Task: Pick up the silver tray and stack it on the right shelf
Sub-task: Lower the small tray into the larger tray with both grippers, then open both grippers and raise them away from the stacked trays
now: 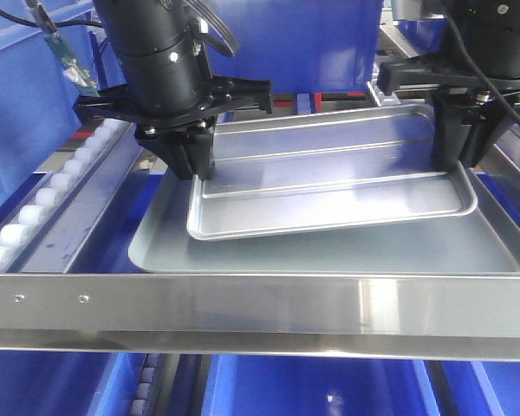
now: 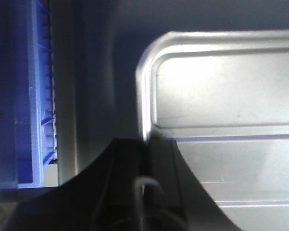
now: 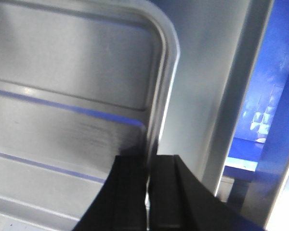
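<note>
1. Leftmost, a rail of white rollers (image 1: 48,195) runs back along the shelf side, with blue bins (image 1: 17,113) beyond it; neither crosses the tray's path.
2. Next, the left gripper (image 1: 191,156) is clenched on the left short rim of the silver tray (image 1: 329,178); the left wrist view shows its fingers (image 2: 156,159) closed either side of that edge.
3. Centrally, the silver tray lies with its long axis running left to right between the two arms, so each arm holds its own nearer end. It is held skewed over the larger grey tray (image 1: 156,251), its near edge close above that tray's floor; whether it touches I cannot tell.
4. Rightward, the right gripper (image 1: 458,143) is likewise clamped on the right short rim, the rim pinched between its fingers (image 3: 130,187) in the right wrist view.
5. Across the front, the right shelf's steel bar (image 1: 260,308) stands below the trays and clear of them. My judgement: squaring the silver tray to the grey one is what setting it down hinges on.
</note>
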Available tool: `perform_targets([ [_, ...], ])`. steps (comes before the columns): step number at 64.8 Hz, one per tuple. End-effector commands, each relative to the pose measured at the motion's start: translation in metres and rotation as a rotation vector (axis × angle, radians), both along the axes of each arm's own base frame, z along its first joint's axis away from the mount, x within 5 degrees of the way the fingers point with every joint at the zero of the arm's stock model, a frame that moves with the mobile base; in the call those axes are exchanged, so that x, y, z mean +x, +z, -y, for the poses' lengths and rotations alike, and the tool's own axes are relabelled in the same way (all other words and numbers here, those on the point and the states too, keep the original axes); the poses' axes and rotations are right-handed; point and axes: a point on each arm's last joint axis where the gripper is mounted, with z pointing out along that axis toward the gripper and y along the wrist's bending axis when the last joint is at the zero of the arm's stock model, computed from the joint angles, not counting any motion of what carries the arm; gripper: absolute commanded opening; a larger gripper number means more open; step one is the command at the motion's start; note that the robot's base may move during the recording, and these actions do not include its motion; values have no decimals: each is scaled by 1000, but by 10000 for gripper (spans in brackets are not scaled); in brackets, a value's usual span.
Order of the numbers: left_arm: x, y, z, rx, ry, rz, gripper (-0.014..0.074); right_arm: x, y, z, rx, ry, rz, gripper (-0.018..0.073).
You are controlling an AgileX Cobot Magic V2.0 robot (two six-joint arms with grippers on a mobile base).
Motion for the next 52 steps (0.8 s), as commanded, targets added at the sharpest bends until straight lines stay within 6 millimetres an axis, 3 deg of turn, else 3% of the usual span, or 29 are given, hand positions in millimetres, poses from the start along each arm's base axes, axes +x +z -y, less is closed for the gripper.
perform_targets([
  [1, 3, 29, -7, -34, -30, 71, -71, 1, 27, 8, -34, 26, 115, 81],
  [6, 6, 29, -11, -48, -25, 60, 33, 1, 27, 8, -35, 26, 113, 161],
  [17, 8, 35, -12, -50, -20, 69, 384, 0, 27, 8, -37, 25, 107, 459],
  [25, 10, 43, -11, -51, -17, 80, 467, -1, 28, 9, -38, 24, 102, 585],
  [33, 9, 52, -13, -31, -9, 60, 463, -5, 36, 10, -33, 23, 122, 579],
  [41, 4, 65, -18, 11, -9, 26, 463, -16, 57, 13, -17, 21, 181, 529],
  [47, -8, 80, -24, 36, -30, 26, 417, -30, 78, 17, -6, 17, 225, 417],
  [52, -24, 96, -30, 57, -63, 50, 303, -46, 94, 22, 2, 14, 255, 290],
])
